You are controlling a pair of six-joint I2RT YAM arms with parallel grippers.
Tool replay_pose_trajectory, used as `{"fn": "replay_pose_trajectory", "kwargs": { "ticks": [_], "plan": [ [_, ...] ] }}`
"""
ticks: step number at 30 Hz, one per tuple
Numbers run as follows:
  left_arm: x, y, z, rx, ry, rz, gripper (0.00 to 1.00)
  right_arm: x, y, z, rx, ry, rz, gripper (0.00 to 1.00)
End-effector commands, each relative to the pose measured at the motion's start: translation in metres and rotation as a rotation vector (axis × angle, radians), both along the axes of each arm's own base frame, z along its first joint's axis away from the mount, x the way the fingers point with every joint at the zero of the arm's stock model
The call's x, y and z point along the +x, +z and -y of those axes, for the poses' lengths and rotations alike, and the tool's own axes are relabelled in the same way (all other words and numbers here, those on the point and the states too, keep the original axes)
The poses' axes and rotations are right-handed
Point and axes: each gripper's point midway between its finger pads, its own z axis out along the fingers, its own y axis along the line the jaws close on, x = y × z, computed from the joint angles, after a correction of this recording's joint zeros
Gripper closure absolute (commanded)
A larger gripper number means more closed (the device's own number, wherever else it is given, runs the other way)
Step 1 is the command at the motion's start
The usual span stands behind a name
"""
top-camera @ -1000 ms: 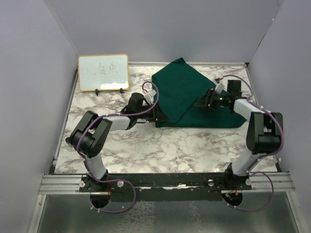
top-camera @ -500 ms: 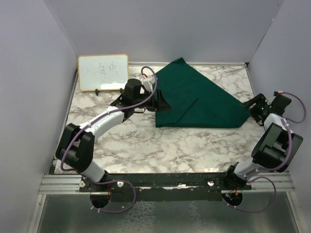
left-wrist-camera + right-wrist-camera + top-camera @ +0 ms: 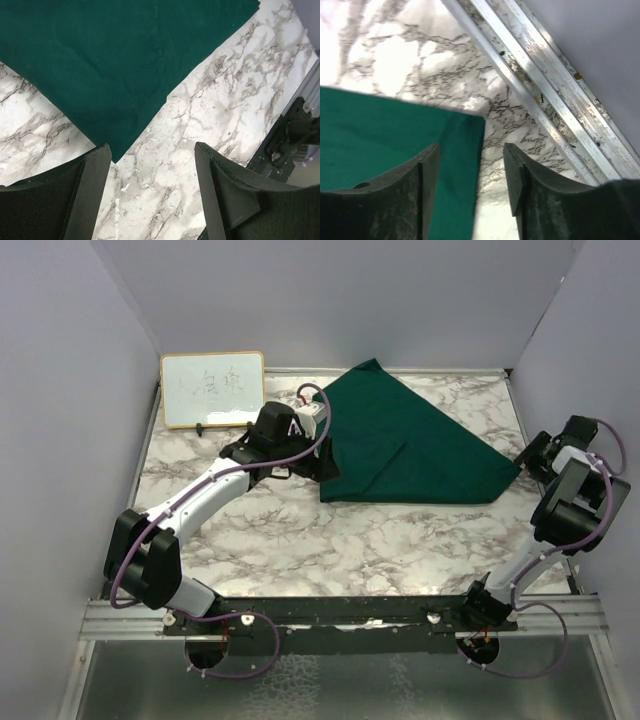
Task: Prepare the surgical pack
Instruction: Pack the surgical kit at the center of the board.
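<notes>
The green drape point(image 3: 400, 445) lies flat on the marble table point(image 3: 380, 540), folded to a rough triangle with its corners left free. The left gripper point(image 3: 151, 150) hangs with jaws spread and empty, and one pointed drape corner sits just ahead of its fingers. The right gripper point(image 3: 471, 149) is likewise spread on nothing, with another corner just ahead between its fingers. Each seems placed to take a corner for the next fold. Whether anything lies under the cloth cannot be told.
</notes>
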Motion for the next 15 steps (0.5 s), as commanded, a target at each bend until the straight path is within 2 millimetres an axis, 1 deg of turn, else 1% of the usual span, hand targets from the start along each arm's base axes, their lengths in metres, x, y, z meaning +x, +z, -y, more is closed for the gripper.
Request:
{"fn": "replay_pose_trajectory", "kwargs": {
  "ticks": [1, 4, 7, 13, 15],
  "plan": [
    [0.005, -0.003, -0.007, 0.079, 0.013, 0.039, 0.3, -0.012, -0.034, 0.008, -0.033, 0.03, -0.186, 0.43],
    [0.006, -0.004, -0.007, 0.082, 0.016, 0.036, 0.31, -0.011, -0.047, 0.004, -0.041, 0.048, -0.233, 0.41],
    [0.005, -0.006, -0.007, 0.081, 0.015, 0.034, 0.31, -0.01, -0.055, 0.0, -0.052, 0.061, -0.259, 0.41],
    [0.005, -0.006, -0.008, 0.084, 0.018, 0.032, 0.31, -0.01, -0.057, -0.015, -0.097, 0.121, -0.336, 0.42],
    [0.006, -0.007, -0.007, 0.083, 0.015, 0.031, 0.32, -0.009, -0.062, -0.02, -0.078, 0.125, -0.341, 0.42]
  ]
}}
